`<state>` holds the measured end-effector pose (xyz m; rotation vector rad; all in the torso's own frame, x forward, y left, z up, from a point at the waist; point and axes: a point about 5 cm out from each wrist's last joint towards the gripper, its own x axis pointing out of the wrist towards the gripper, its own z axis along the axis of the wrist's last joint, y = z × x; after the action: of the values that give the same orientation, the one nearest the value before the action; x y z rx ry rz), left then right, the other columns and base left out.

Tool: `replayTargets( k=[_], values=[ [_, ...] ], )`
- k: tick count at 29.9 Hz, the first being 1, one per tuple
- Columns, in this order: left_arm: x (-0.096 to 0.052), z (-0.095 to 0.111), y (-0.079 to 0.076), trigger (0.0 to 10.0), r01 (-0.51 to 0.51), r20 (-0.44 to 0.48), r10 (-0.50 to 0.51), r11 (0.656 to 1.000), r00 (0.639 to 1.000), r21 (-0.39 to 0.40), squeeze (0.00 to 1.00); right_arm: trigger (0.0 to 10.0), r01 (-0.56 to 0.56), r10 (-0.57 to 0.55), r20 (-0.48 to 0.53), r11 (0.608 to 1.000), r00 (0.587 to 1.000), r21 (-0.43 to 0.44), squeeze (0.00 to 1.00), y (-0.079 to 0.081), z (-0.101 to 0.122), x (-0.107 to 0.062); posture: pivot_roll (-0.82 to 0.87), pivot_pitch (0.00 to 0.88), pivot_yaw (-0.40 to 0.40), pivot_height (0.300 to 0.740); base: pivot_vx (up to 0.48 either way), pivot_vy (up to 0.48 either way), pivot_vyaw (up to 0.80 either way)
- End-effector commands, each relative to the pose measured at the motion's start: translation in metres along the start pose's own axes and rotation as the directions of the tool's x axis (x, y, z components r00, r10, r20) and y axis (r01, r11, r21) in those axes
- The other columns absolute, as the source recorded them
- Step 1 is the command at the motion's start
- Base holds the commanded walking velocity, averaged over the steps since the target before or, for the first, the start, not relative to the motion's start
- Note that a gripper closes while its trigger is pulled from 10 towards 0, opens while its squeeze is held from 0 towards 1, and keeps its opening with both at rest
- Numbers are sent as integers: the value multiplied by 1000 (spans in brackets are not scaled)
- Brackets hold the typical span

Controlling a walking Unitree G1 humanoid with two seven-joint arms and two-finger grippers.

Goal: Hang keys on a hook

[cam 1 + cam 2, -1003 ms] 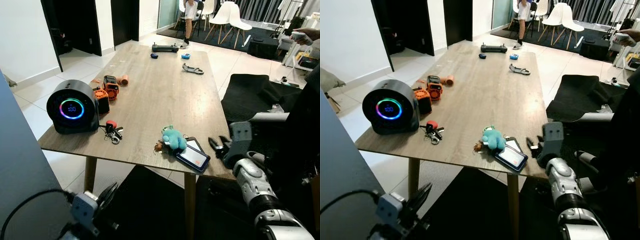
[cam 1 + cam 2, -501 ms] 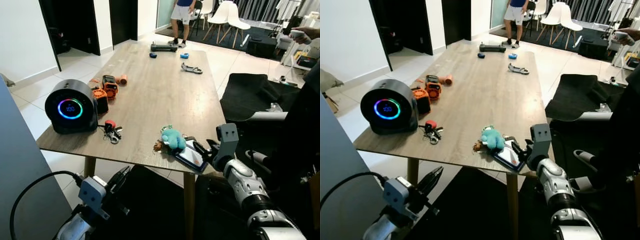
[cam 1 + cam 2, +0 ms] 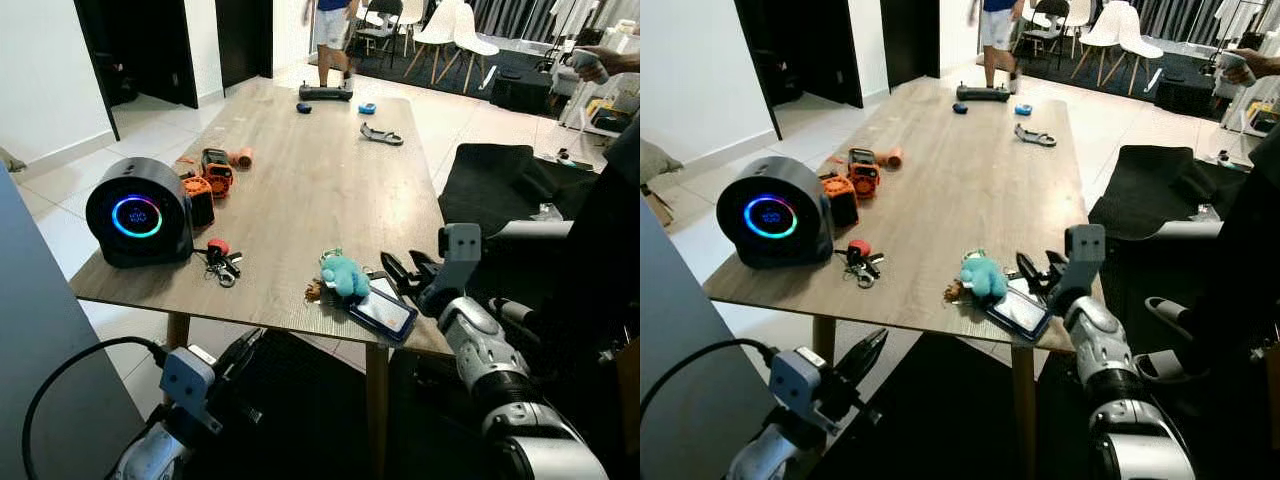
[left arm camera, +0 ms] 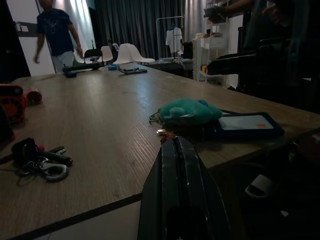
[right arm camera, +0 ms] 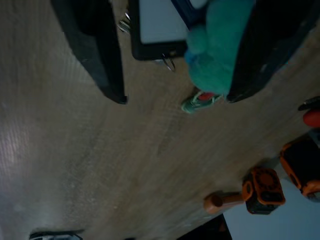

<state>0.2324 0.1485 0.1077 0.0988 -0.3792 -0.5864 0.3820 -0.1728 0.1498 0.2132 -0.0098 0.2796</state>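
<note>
A bunch of keys with a teal plush toy [image 3: 345, 275] lies near the front edge of the wooden table [image 3: 320, 190]. It rests partly on a dark card holder [image 3: 385, 308]. My right gripper [image 3: 398, 262] is open just right of the plush, low over the card holder. In the right wrist view the plush [image 5: 215, 55] lies by one finger [image 5: 260, 50], just inside the open span. A second bunch of keys with a red fob [image 3: 220, 262] lies further left. My left gripper [image 3: 240, 350] hangs shut below the table edge.
A round black speaker with a glowing ring [image 3: 138, 213] stands at the table's front left, with orange tools [image 3: 212, 172] behind it. Small dark items [image 3: 325, 93] lie at the far end, where a person [image 3: 330, 30] walks. A black mat [image 3: 500, 180] covers the floor on the right.
My right gripper has come up from beside the table edge to over the card holder, next to the plush. My left arm rose slightly. The person at the far end walked left.
</note>
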Motion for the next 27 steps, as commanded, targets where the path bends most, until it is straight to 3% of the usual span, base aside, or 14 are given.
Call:
replayTargets(
  k=[1,2,3,5,6,11,21,22,24,25,27],
  values=[
    [3,1,-6,10000,18,1,-18,1000,1000,-5,0,10000,22,-22,-17,1000,1000,5,984,1,-6,1,79,95,-66,740,0,0,0],
    [3,1,-6,10000,18,1,-18,1000,1000,-5,0,10000,22,-22,-17,1000,1000,5,984,1,-6,1,79,95,-66,740,0,0,0],
    [4,1,-7,10000,18,0,-18,1000,1000,-6,0,10000,28,-28,-26,1000,999,2,380,2,-7,2,78,97,-66,740,0,0,0],
    [4,1,-7,10000,18,0,-18,1000,1000,-7,0,10000,31,-31,-31,1000,999,1,380,2,-8,3,78,97,-66,740,0,0,0],
    [3,1,-9,10000,19,-2,-19,1000,1000,-12,0,10000,45,-45,-48,999,998,12,0,3,-9,5,74,96,-64,740,0,0,0],
    [3,0,-10,10000,22,-4,-22,1000,1000,-15,0,10000,64,-63,-61,998,996,26,0,5,-11,7,73,94,-66,740,0,0,0],
    [3,1,-9,10000,13,-6,-13,1000,1000,-8,0,10000,7,-5,-37,999,999,43,0,26,-8,19,81,86,-73,740,0,0,0],
    [3,1,-9,10000,11,-7,-11,1000,1000,-7,0,10000,-14,15,-41,999,999,45,890,30,-9,20,82,84,-75,740,0,0,0],
    [3,1,-8,10000,10,-7,-10,1000,1000,-7,0,10000,-27,29,-44,999,999,45,890,32,-9,20,82,84,-75,740,0,0,0],
    [3,1,-8,10000,9,-8,-10,1000,1000,-6,0,10000,-44,46,-48,998,998,47,1000,36,-10,21,82,84,-75,740,0,0,0],
    [3,1,-8,10000,8,-9,-8,1000,1000,-5,0,10000,-57,60,-61,997,996,43,1000,40,-12,22,86,86,-76,740,0,0,0]
  ],
)
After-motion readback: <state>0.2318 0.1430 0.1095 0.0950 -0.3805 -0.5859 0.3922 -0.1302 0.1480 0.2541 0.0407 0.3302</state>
